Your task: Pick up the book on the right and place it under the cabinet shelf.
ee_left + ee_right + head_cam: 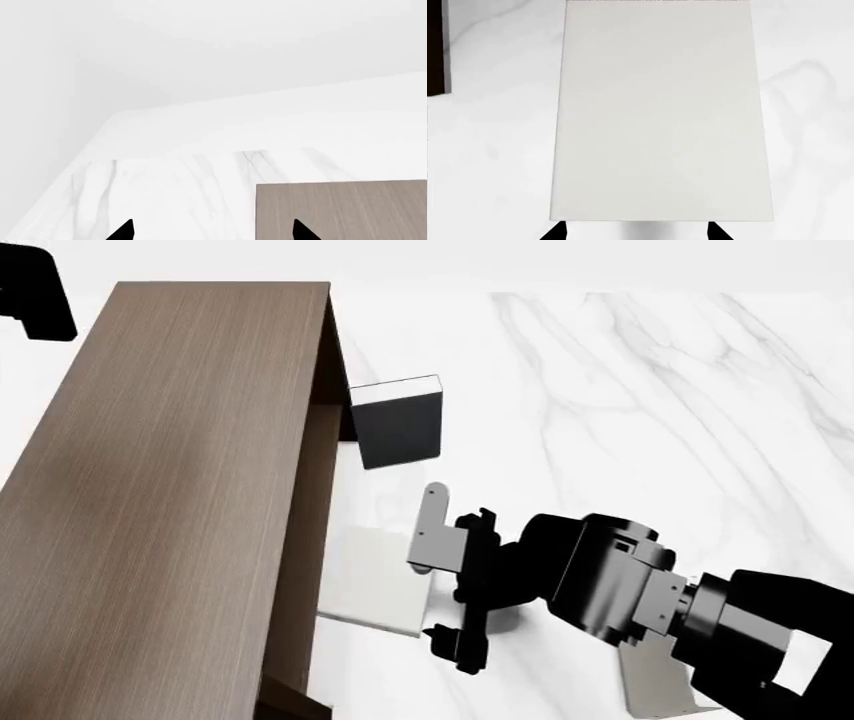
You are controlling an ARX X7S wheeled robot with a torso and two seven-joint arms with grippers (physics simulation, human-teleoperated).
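The left gripper (210,231) shows only two dark tips in its wrist view, set well apart with nothing between them; beyond one tip lies a corner of the cabinet (343,210), and past both runs the bare marble counter (167,195).

In the head view the cabinet (174,500) fills the left, its open side facing the right arm. A black book (398,425) stands upright beside that opening, well beyond the jaws.

The right gripper (441,560) has its jaws apart, straddling the near edge of the book (378,585), which lies flat on the counter just beside the cabinet's base. In the right wrist view the book (660,110) stretches straight ahead of the jaws, its near edge level with the tips. I cannot tell whether either jaw touches it. A second pale book (657,680) shows behind the right arm.

Risks, as I judge them: the book may not be fully under the shelf, and a push from the jaws could skew it against the cabinet base. Pulling back with a jaw caught on the cover would drag it out again. A wide swing could knock over the black book.

No writing or brand is legible anywhere.
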